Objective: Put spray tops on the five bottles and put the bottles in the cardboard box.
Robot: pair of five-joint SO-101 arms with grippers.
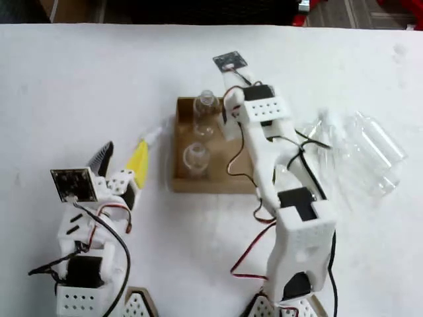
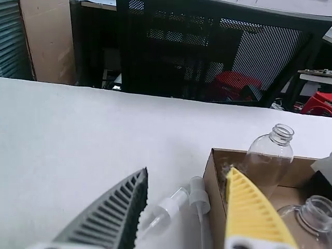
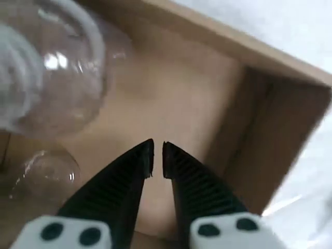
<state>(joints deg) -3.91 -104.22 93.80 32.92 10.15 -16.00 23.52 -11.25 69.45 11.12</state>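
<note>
Standing upright inside the shallow brown cardboard box [image 1: 198, 183], in the middle of the white tabletop [image 1: 79, 79], are two clear plastic bottles with bare necks and no spray tops on them. The far bottle [image 1: 205, 109] is toward the box's back wall and the near bottle [image 1: 196, 157] is closer to the arms. From the left wrist view both necks show as uncapped rims, the far bottle [image 2: 270, 158] rising above the box wall [image 2: 213, 181] and the near bottle [image 2: 314, 210] lower down.

The white right arm [image 1: 264, 152] stretches over the right side of the box. Its black right claw [image 3: 157, 150] points down into the box, clenched almost together with only a sliver between the jaws and nothing gripped. It hangs over bare cardboard floor [image 3: 176, 98], beside the bottles and apart from them.

The left claw [image 1: 127, 144], one finger yellow and one dark grey, sits over the tabletop left of the box, released wide and holding nothing. Seen from its own wrist, the left claw [image 2: 188, 174] frames a white plastic spray top [image 2: 174, 206] lying on its side. That spray top [image 1: 155, 135] lies just outside the box's left wall.

Off to the right of the right arm lies a heap of loose clear bottles [image 1: 373, 148] on their sides; I cannot tell how many.
</note>
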